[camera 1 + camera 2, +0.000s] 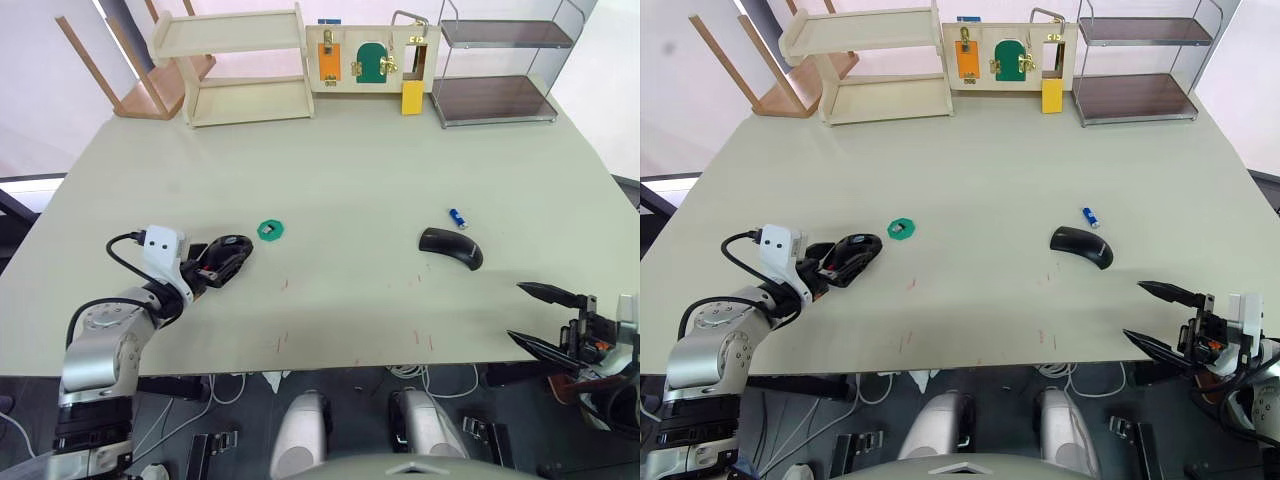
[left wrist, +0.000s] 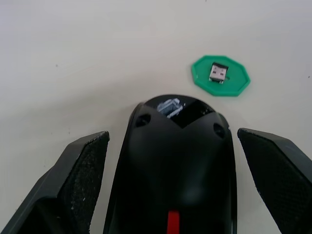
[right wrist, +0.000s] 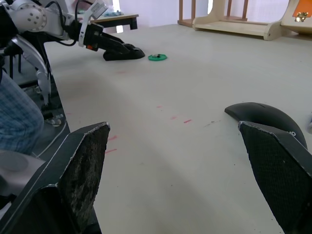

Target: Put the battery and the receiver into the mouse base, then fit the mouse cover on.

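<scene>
End effector (image 2: 170, 165) straddles mouse base (image 2: 175, 170) (seemingly untouched).

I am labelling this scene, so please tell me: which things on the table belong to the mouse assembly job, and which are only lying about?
For the job:
- mouse base, between the left gripper's open fingers
- receiver, lying on the green ring
- battery
- mouse cover

Lying about:
- wooden shelf
- latch board
- wire rack
</scene>
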You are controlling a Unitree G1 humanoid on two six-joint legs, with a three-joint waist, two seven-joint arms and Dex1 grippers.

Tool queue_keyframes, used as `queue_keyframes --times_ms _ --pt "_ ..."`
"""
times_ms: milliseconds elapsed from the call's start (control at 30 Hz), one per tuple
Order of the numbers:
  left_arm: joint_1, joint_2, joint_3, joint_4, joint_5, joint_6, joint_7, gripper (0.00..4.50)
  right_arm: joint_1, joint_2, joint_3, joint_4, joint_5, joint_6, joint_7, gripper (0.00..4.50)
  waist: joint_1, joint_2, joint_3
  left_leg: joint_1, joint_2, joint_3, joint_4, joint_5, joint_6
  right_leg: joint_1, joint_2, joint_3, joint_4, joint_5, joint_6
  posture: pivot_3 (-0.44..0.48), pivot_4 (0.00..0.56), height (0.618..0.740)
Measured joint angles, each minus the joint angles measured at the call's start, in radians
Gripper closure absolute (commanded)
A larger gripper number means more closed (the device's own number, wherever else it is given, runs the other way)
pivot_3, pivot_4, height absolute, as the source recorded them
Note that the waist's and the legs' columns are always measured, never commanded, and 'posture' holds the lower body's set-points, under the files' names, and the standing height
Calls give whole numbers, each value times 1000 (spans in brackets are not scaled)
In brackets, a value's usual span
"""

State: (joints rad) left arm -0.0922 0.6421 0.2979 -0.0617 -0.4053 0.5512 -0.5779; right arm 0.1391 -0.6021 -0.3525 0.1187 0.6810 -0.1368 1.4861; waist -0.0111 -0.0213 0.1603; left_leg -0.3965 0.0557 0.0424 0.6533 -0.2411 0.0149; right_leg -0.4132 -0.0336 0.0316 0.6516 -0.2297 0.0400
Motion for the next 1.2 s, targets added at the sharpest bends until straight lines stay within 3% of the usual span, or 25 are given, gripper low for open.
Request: queue_keyframes --times_ms 267,367,433,733,967,1200 --pt "-22 2 -35 17 25 27 -9 0 -2 12 0 0 4 -19 38 39 1 0 0 0 0 0 0 0 0 0 0 0 1 0 0 0 150 740" --pt "-25 2 -35 23 30 34 -9 711 -3 11 0 0 4 -22 45 0 1 0 0 0 0 0 0 0 0 0 0 0 1 0 0 0 150 740" --pt "-27 1 -30 28 29 37 -6 1505 -6 11 0 0 4 -23 51 0 1 0 0 1 0 0 0 0 0 0 0 0 2 0 0 0 150 740" --pt "-26 1 -28 49 30 12 -19 1528 -9 11 0 0 4 -24 56 0 0 0 0 3 0 2 0 0 0 0 0 2 5 -1 -1 0 150 740" --pt "-55 98 -16 69 -15 -96 -234 1528 -29 11 0 11 4 -26 58 0 1 -2 1 3 0 2 0 0 0 0 0 2 5 -2 -2 0 150 740" --pt "-141 133 -34 -40 -93 -59 -326 1528 -62 13 0 22 3 -41 63 0 1 -2 1 2 -1 2 1 0 0 0 0 3 5 -1 0 0 150 740"
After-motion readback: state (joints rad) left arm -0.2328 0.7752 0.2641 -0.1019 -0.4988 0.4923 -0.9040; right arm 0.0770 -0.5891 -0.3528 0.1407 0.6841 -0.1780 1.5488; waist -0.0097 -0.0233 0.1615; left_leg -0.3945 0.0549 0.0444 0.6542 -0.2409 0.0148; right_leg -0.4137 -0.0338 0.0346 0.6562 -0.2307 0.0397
